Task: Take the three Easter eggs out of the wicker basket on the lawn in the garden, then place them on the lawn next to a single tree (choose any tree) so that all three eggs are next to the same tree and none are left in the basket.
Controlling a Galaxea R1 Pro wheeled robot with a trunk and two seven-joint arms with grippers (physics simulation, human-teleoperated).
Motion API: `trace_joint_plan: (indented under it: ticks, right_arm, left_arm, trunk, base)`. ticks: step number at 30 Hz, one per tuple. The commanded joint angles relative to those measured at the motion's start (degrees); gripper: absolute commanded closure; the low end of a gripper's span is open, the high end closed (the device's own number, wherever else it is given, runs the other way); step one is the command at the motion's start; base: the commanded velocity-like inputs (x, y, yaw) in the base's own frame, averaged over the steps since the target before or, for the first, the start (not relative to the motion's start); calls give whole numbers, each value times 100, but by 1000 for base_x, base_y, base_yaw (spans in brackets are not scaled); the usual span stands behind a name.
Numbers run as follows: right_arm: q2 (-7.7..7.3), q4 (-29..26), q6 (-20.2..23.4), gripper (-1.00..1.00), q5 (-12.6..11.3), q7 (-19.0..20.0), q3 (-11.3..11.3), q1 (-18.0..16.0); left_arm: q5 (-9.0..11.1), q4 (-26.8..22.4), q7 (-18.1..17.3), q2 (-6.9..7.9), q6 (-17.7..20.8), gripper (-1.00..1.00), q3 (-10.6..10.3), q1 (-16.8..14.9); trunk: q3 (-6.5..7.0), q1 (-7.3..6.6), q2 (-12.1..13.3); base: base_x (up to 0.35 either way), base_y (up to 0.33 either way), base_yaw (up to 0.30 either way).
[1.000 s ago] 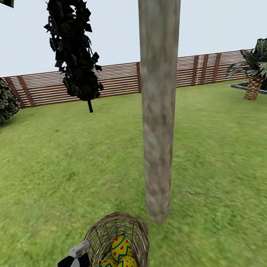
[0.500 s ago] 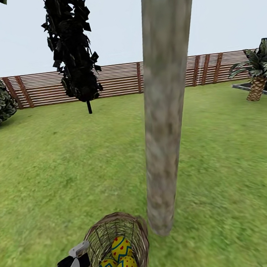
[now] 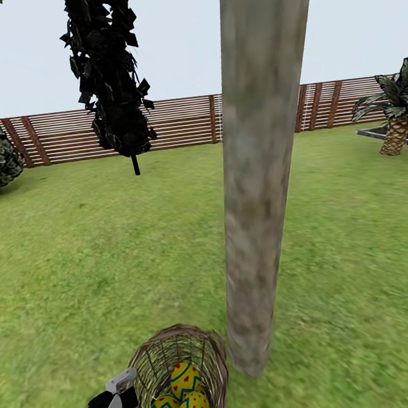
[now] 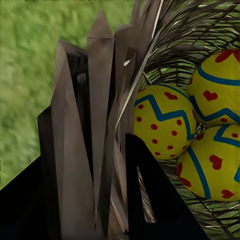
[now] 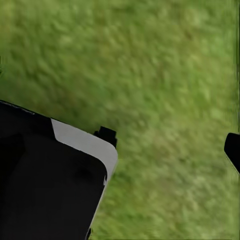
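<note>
Three yellow eggs (image 3: pixel 178 404) (blue zigzags, red dots) lie bunched and touching inside the round wicker basket (image 3: pixel 201 350), which my left gripper holds up just beside the tree (image 3: pixel 257 223), a thick pale trunk.

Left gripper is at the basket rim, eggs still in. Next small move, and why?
Probably set the brown wicker basket down on the green lawn: the left gripper looks clamped on its rim, the three yellow zigzag eggs remain inside, and the thick pale grey-brown trunk stands right beside it.
</note>
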Motion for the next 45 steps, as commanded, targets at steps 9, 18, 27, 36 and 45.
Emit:
trace_joint_plan:
  ticks: [9,18,27,36,45]
  right_arm:
    - [-1774,-1795,923,-100,9,6081,-1940,-14]
    - [-1874,-2088,1334,-100,4,6550,-1998,-14]
    - [-1854,-2087,1319,-100,4,6539,-1998,-14]
    - [-1848,-2087,1316,-100,13,6498,-1996,-14]
    - [-1845,-2084,1307,-100,13,6476,-1998,-14]
  left_arm:
    - [101,-14,29,-2,26,100,10,-4]
    - [103,-14,24,1,26,100,12,-3]
    - [85,-14,29,5,26,100,12,-3]
    - [85,-14,28,7,26,100,12,-3]
    - [80,-14,26,7,26,100,12,-3]
  trunk:
    - [-12,3,-12]
    - [-138,157,-293]
    - [-299,355,-654]
    - [-461,552,-1015]
    - [-623,750,-1376]
  base:
    - [0,0,0]
    - [0,0,0]
    - [0,0,0]
    - [0,0,0]
    - [0,0,0]
